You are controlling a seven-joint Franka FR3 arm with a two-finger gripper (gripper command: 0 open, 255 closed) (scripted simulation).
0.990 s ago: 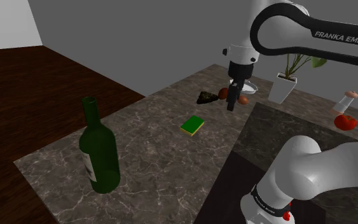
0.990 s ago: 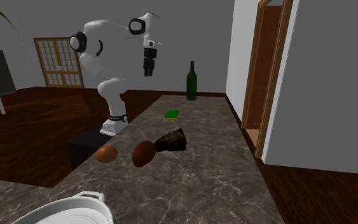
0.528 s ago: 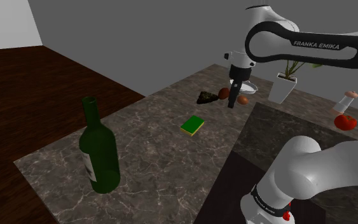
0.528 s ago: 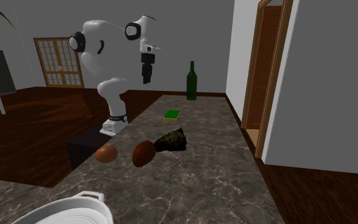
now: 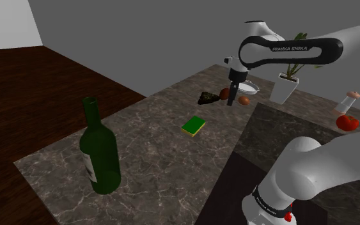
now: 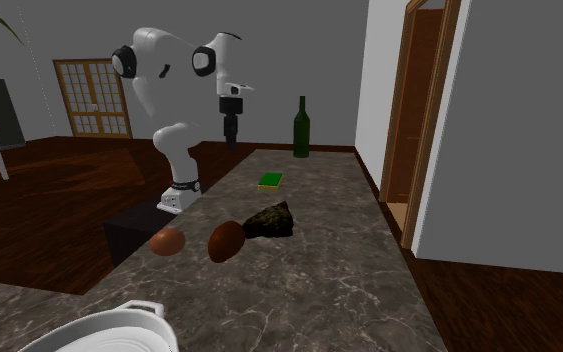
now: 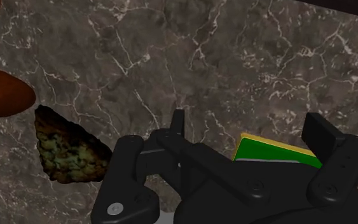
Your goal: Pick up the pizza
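While the gripper (image 5: 231, 101) is held above the counter (image 5: 153, 160) with its fingers (image 7: 179, 124) spread apart and nothing clasped, the pizza (image 5: 205, 98), a dark wedge, is seen lying flat about mid-width of the counter. It is placed just beside a brown oval object (image 5: 225, 94) and apart from the green sponge (image 5: 194, 126).

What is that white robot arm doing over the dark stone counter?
The arm's black gripper hangs in the air above the veined counter, its fingers apart and holding nothing. The dark wedge of pizza it is meant to pick up lies untouched on the counter, next to a brown rounded thing. Seen from the wrist, the gripper points nearer a green sponge than the pizza, so the pick-up has not begun.
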